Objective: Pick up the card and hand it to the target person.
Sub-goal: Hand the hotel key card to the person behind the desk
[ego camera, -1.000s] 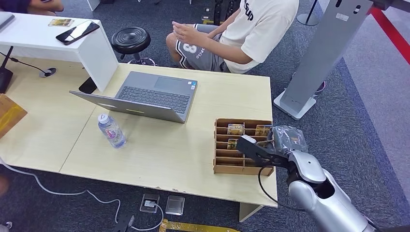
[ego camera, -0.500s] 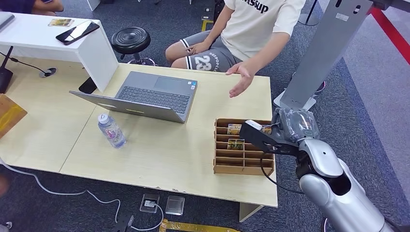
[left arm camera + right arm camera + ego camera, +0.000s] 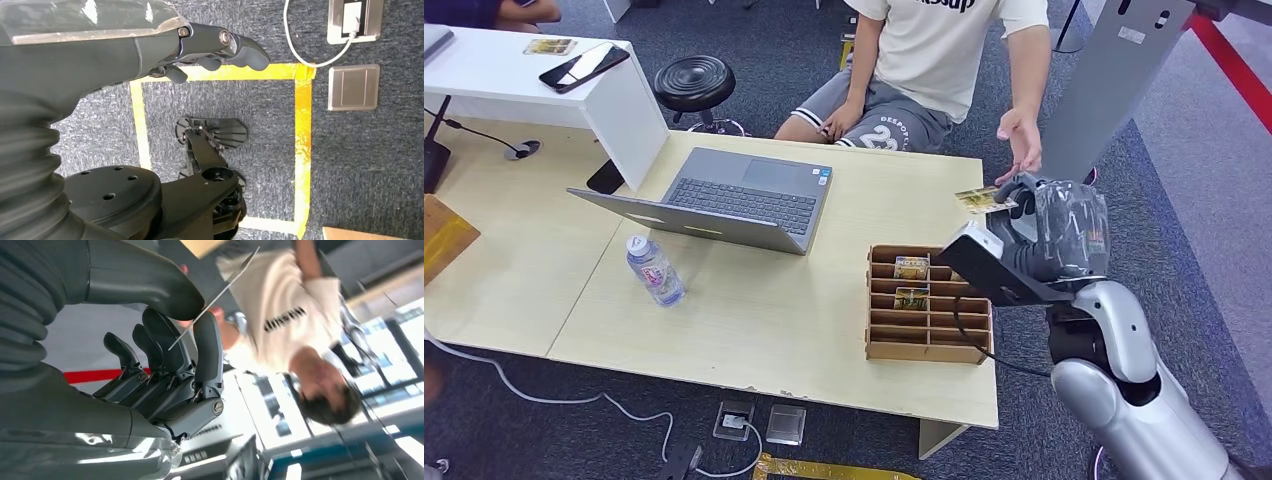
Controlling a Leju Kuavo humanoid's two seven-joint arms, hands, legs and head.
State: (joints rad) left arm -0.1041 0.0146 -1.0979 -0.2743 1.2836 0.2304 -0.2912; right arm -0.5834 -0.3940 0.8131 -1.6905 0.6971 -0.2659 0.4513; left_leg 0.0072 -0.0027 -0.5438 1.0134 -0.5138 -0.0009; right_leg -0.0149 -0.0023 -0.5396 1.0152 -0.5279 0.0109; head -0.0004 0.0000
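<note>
Head view: right hand (image 3: 1046, 218) raised beside wooden card rack (image 3: 927, 303), pinching card (image 3: 985, 200) just below person's open hand (image 3: 1022, 140). Left hand (image 3: 207, 47) empty, fingers open.

right robot hand (image 3: 1036, 215) holding card (image 3: 985, 200), person's hand (image 3: 1021, 140) near

The person's (image 3: 944, 50) head is cut off by the far edge in the head view; in the right wrist view the figure is blurred. The right hand (image 3: 1064, 235) hides the rack's (image 3: 924, 305) right end. Print on the card (image 3: 982, 200) is too small to read.
</note>
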